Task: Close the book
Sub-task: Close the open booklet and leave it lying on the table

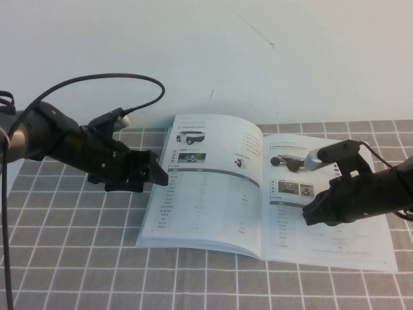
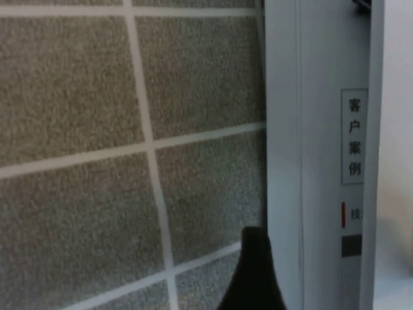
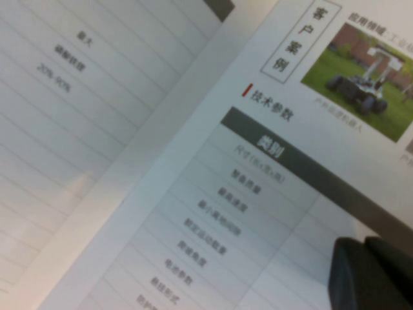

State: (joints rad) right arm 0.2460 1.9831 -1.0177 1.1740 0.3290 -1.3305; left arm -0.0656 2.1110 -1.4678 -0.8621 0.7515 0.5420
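An open book (image 1: 213,187) lies flat on the checked cloth, showing printed pages with tables and vehicle photos. My left gripper (image 1: 160,175) is low at the book's left edge and open. In the left wrist view one dark fingertip (image 2: 255,274) rests on the cloth beside the stacked page edges (image 2: 316,129), and a raised page hides the other finger. My right gripper (image 1: 311,215) is shut and empty, its tips (image 3: 364,252) pressed together just over the right-hand page (image 3: 193,194), near the spine.
The grey checked cloth (image 1: 77,258) covers the table in front and to both sides of the book. A white wall stands behind. A black cable (image 1: 97,81) loops above the left arm.
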